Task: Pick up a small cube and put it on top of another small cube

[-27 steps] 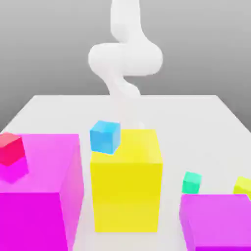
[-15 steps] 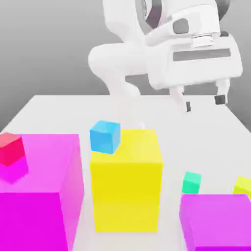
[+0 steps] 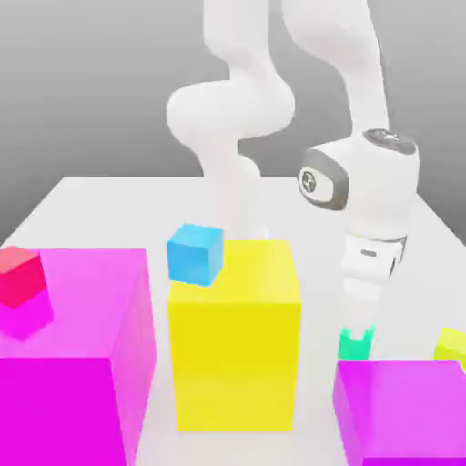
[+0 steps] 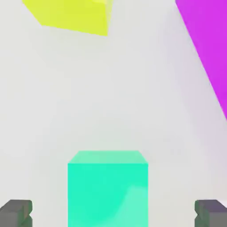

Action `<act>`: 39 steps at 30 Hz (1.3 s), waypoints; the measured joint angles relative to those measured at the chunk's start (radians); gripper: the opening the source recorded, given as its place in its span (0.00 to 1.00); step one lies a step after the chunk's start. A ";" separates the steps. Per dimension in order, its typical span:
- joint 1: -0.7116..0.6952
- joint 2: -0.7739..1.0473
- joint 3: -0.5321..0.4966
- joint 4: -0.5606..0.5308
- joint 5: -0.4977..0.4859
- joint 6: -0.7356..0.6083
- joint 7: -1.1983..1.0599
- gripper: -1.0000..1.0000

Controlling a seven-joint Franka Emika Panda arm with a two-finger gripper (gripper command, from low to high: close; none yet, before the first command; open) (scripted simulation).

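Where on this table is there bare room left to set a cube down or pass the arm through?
The far stretch of the white table behind the big blocks is bare. The near side is crowded: the big magenta block, the yellow block and a second magenta block leave narrow lanes, one taken by the teal cube and end effector.

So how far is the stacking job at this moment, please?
Done: the claw has arrived over the small teal-green cube, which sits on the white table. In hand: its open fingers straddle the cube, with gaps on both sides. Left: closing, lifting, and placing it on another small cube.
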 joint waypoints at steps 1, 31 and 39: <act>0.014 0.036 -0.016 0.006 -0.008 0.029 0.007 0.50; -0.188 -0.491 -0.191 0.224 0.120 -0.671 -0.108 0.00; -0.380 -0.702 -0.273 0.352 0.009 -1.018 -0.070 0.00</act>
